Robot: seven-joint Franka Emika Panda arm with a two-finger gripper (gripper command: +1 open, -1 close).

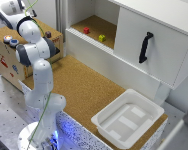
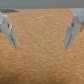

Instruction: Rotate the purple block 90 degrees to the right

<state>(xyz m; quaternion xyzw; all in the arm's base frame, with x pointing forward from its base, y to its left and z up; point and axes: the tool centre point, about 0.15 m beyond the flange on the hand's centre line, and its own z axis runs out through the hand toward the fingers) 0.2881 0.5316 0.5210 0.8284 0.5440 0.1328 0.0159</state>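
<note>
The purple block shows only in the exterior view, on top of the cardboard box. In the wrist view my gripper (image 2: pixel 41 45) is open and empty, with its two grey fingers (image 2: pixel 10 31) wide apart above the bare cork surface (image 2: pixel 42 60). In the exterior view the white arm (image 1: pixel 38 65) stands at the left and bends over the cork table (image 1: pixel 84 90). Its hand is mostly hidden behind the arm's own links, close to a cardboard box (image 1: pixel 9 60).
A white cabinet (image 1: pixel 144 45) with a black handle (image 1: pixel 145 46) stands at the back. Its open shelf holds a red block (image 1: pixel 86 30) and a yellow block (image 1: pixel 102 38). A white tray (image 1: pixel 128 117) lies on the table at the exterior view's right.
</note>
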